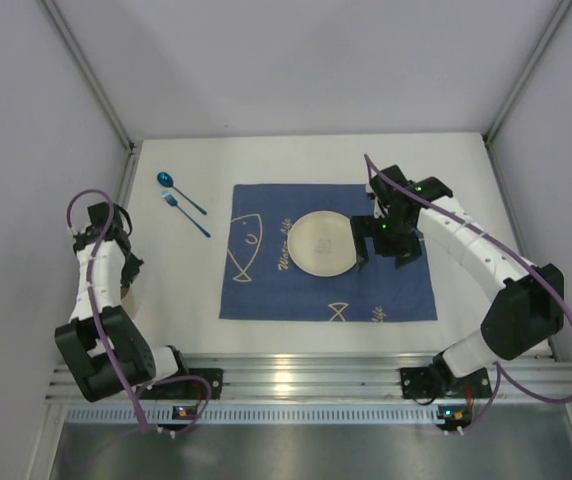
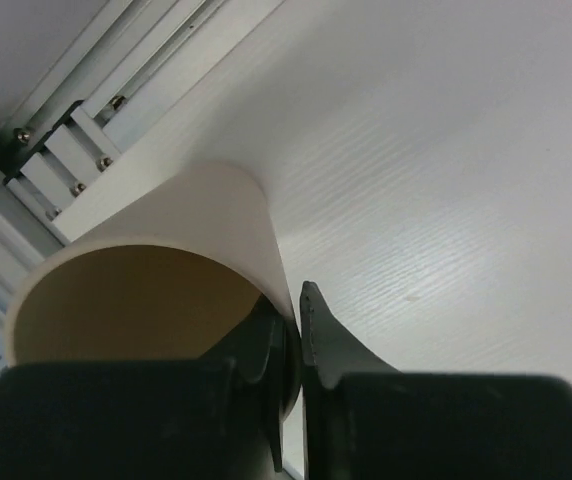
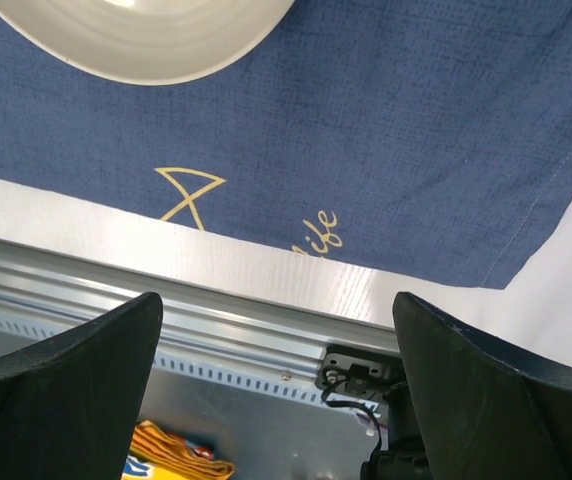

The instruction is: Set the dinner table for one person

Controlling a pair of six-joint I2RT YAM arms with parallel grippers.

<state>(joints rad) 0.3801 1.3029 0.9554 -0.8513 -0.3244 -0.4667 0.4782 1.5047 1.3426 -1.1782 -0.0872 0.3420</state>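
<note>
A: Where's the table (image 1: pixel 316 150)?

B: White top, fills most of the top view. Blue mat (image 1: pixel 266 290) mid-frame, plate (image 1: pixel 321 243) on the mat's centre.

A: L gripper (image 2: pixel 293 300)?

B: Bottom centre of its wrist view. Jaws nearly together, pinching the wall of a cream cup (image 2: pixel 196 215), one finger inside the rim, the other outside. Cup's at lower left there, mouth twd the cam, rail (image 2: pixel 76 140) at upper left. Can't tell if the cup's base is on the table.

A: R gripper (image 3: pixel 276 300)?

B: Jaws spread wide, nothing btwn them. Top view has it just right of the plate, over the mat.

A: Cutlery?

B: Spoon (image 1: pixel 181 193) & fork (image 1: pixel 188 217) upper left in the top view, on bare table left of the mat, side by side, both slanted.
</note>
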